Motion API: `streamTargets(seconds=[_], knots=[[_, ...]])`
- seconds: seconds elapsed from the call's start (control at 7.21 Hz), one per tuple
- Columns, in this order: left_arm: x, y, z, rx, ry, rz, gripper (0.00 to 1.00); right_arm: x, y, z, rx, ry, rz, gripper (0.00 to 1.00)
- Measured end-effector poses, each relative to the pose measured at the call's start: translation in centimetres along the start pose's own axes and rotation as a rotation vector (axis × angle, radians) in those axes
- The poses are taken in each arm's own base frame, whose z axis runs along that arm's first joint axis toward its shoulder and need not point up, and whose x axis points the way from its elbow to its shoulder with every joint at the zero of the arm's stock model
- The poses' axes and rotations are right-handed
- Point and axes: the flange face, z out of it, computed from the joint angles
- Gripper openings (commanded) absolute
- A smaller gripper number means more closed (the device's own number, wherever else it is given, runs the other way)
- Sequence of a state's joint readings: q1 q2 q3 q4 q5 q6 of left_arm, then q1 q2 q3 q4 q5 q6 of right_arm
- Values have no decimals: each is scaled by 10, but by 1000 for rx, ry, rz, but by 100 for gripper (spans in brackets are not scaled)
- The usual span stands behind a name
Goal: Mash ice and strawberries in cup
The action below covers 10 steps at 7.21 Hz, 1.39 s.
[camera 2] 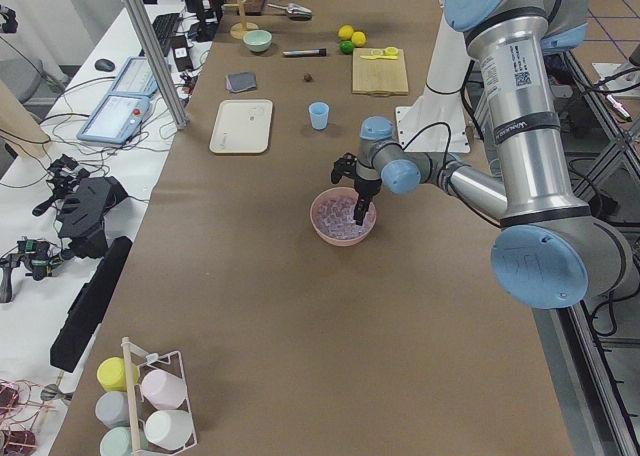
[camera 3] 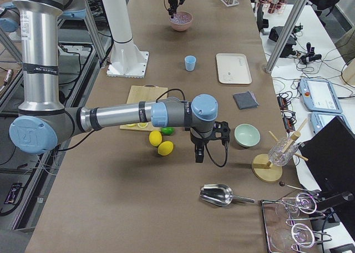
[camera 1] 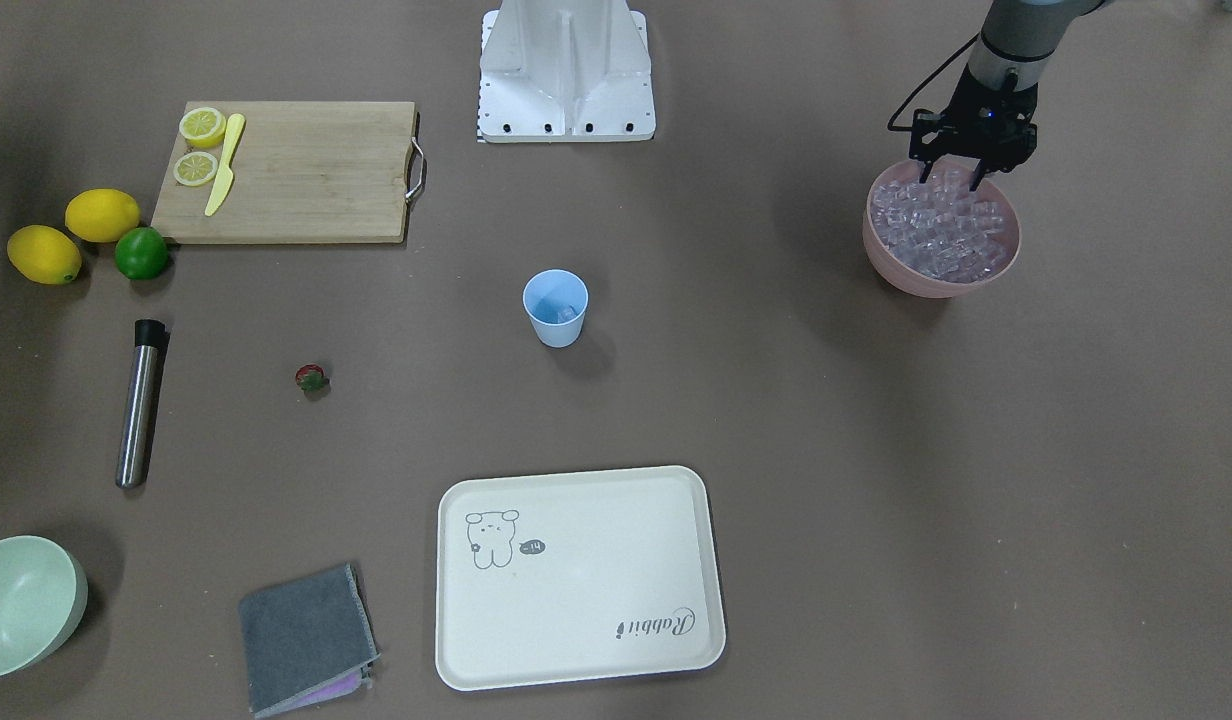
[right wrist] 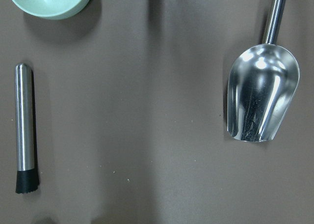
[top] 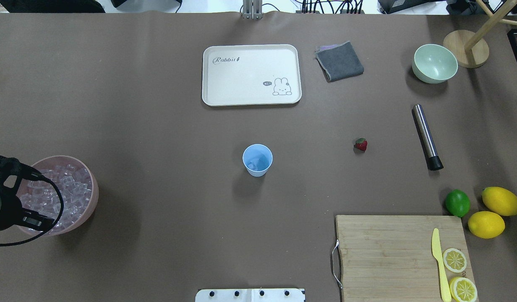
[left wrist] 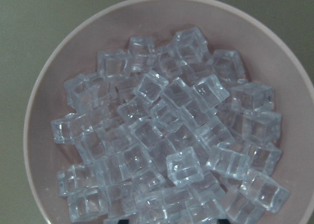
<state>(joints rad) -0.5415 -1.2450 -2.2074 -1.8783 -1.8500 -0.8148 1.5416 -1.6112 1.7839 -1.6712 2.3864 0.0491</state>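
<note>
Operator: Where are the task items?

Manual: Most of the ice [camera 1: 941,225] fills the pink bowl [camera 1: 916,280]. A little sits in your cup [camera 1: 555,308], upright at mid-table. The strawberry [camera 1: 311,377] lies on the table, well apart from the cup.

Operator: And the grippers?

Manual: Your left gripper [camera 1: 953,175] hangs over the pink bowl, fingers spread, tips at the cubes. The right gripper [camera 3: 198,153] hovers near the lemons [camera 3: 165,148]; it is wide open.
</note>
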Motion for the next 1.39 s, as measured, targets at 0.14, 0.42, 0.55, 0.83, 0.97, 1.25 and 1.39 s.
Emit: streamTargets(seconds=[0.14,0.42,0.55,0.83,0.97,1.25,1.39], knots=[[-4,3,1,-7,-6,-2,66,-1,-1,-1,3,2,-2,100],[-7,7,3,-14,-10,-2,66,-3,-4,-3,7,4,-7,100],[-6,9,4,-18,-9,2,62,-3,-4,-4,8,5,-9,100],[-1,12,7,-28,-6,13,54,-3,-4,-4,9,12,-9,100],[0,14,9,-33,-6,17,51,-3,-4,-4,10,15,-10,100],[4,15,11,-38,-3,25,48,-2,-3,-5,11,18,-8,100],[5,16,11,-40,-3,28,49,0,-2,-5,11,20,-6,100]])
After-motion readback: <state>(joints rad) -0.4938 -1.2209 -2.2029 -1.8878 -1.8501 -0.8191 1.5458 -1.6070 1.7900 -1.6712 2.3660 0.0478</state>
